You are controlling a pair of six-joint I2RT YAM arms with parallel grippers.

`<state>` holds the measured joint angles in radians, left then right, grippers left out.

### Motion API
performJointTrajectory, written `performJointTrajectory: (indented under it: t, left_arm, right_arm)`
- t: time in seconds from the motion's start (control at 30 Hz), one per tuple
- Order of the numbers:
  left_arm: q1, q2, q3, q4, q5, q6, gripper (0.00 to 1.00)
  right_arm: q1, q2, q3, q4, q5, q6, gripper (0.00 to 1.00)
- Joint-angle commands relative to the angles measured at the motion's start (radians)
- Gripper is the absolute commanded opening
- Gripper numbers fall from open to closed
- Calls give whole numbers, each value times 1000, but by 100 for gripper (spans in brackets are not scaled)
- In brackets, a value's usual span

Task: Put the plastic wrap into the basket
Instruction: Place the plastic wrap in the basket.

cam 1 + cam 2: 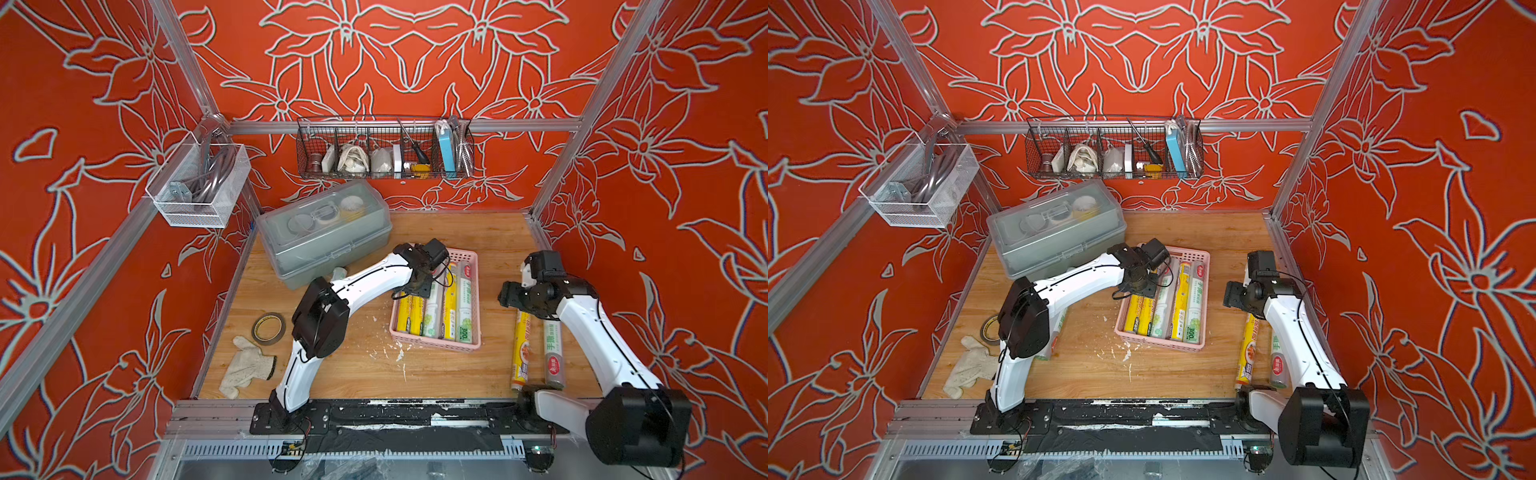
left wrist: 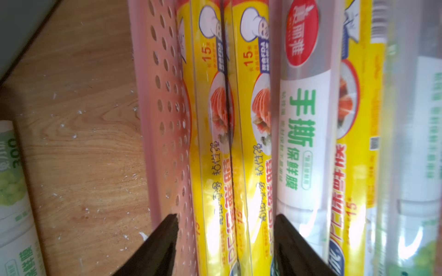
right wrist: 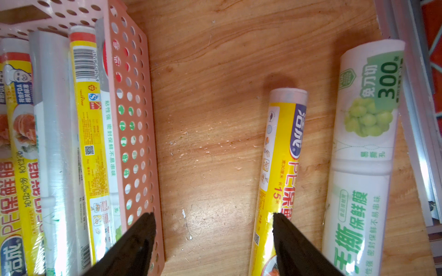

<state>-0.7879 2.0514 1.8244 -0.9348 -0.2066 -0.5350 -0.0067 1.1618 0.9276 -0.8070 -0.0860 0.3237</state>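
Pink basket, maybe five plastic wrap rolls inside; left gripper, right gripper spread.

You're looking at a pink basket of smooth, faintly shiny moulded plastic, punched through with round holes. The plastic wrap rolls wear glossy printed film that throws hard white glare (worst in the left wrist view). Under them the tabletop is matt wood grain, scuffed and flecked with white chips. The glove is coarse knitted cloth, off-white and nubbly. The storage box is cloudy translucent plastic. On the wall, the rack is thin dark wire, the bin fine white metal mesh, the frame rail brushed pale metal.
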Motion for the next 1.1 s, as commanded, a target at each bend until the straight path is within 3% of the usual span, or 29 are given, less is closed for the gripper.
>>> performJointTrajectory:
  t: [0.0,0.23,0.43,0.87,1.07]
  left_arm:
    - [-4,-64,-34,-16,7,7,65]
    - [-4,-142,-186,100,88,-22,62]
    - [-4,-102,-258,170,125,-34,59]
    - [-5,1,-306,249,148,-42,57]
    - [-8,-50,-295,223,127,-29,57]
  right_arm:
    - [-6,-11,-13,-3,-6,-6,77]
    - [-6,-9,-13,-1,-10,-8,77]
    - [-6,-10,-14,-1,-14,-9,77]
    - [-6,-3,-10,0,-14,-12,77]
    - [-6,2,-6,-2,-14,-14,77]
